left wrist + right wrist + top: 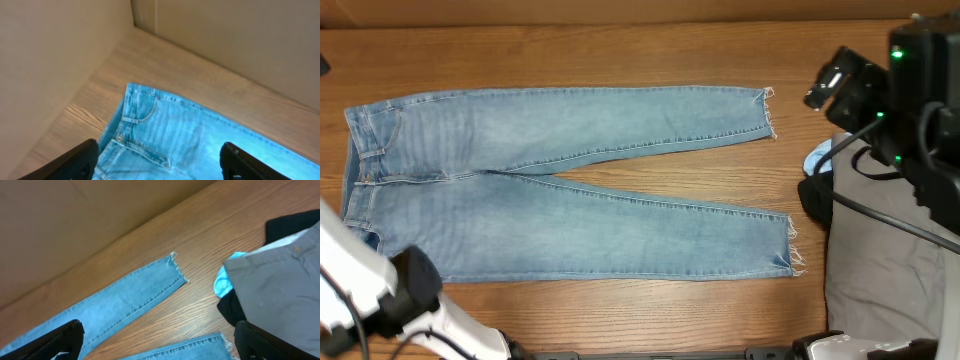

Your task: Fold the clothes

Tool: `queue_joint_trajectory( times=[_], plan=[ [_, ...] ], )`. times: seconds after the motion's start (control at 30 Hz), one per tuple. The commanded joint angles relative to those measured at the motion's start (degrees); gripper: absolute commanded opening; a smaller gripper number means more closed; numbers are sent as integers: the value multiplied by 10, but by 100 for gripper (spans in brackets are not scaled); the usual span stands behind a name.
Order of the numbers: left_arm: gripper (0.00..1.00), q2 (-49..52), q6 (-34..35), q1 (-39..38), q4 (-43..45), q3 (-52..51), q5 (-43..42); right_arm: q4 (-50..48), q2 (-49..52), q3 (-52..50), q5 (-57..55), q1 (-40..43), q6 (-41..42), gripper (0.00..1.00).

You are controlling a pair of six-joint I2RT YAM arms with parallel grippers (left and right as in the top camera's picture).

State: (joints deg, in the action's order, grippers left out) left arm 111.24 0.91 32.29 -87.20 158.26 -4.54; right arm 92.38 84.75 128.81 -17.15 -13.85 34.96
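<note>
Across the middle of the wooden table (620,60) the jeans (570,180) lay flat and unfolded, waistband at the left, both legs running right to frayed hems. The left gripper (160,162) hung spread wide above the waistband, holding nothing. The right gripper (160,342) was likewise spread and empty near the hems, beside grey trousers (280,285).

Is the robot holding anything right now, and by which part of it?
Nothing is held. The left end effector and the right end effector both stand open and empty; the light-blue denim jeans with frayed hems lie flat on the wooden table.
</note>
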Motion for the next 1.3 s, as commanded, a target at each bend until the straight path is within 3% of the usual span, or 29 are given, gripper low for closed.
queue_joint_trajectory(
  times=[0.0,0.2,0.7,0.93,1.13,1.27],
  plan=[
    [84,-103,-22,3,-38,13,-8,5,-46,2,10,25,9,100],
    [100,-132,14,4,-96,-14,-14,47,-51,-25,55,49,-4,100],
    [100,-189,23,78,-96,-329,-17,-26,-38,-377,125,88,9,99],
    [100,-209,36,79,-69,-432,5,-129,-38,-579,194,154,-9,99],
    [100,-194,76,105,-13,-522,32,-246,-38,-747,280,221,-24,80],
    [100,-187,90,153,17,-571,7,-285,-38,-808,297,237,-23,74]
  ],
)
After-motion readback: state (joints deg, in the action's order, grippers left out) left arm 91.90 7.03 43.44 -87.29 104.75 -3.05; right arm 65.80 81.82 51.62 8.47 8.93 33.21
